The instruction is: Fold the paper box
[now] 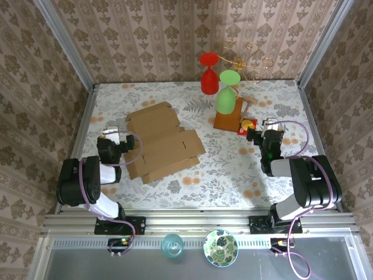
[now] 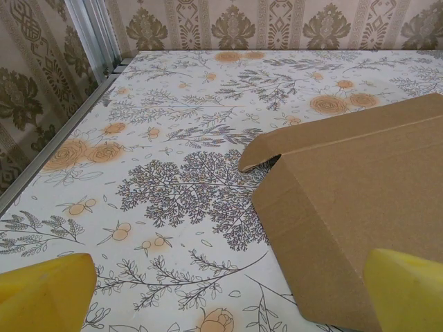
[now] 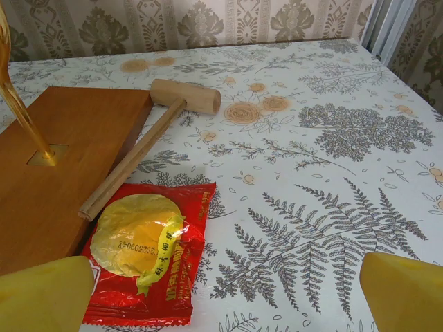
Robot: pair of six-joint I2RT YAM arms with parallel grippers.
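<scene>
Paper box [image 1: 160, 143] mid-table, wooden stand [image 1: 228, 119], mallet [image 3: 149, 138], snack packet [image 3: 149, 256] rightward

You've got a wooden stand [image 1: 227, 120] on the floral tabletop [image 1: 233, 169], red glass [image 1: 209, 76] and green glass [image 1: 227, 96] above it, mallet [image 3: 149, 138] against its edge, red snack packet [image 3: 149, 256] at the handle's end. Teal glass [image 1: 172, 245], patterned bowl [image 1: 220, 247] by near rail.

The left arm [image 1: 87, 182] and right arm [image 1: 306, 185] have chunky black joint housings and pale grey links, set on black base plates. A thin purple cable [image 1: 139, 153] loops along each. The left claw [image 1: 112, 129] and right claw [image 1: 269, 123] end in yellow fingers [image 2: 45, 294].
</scene>
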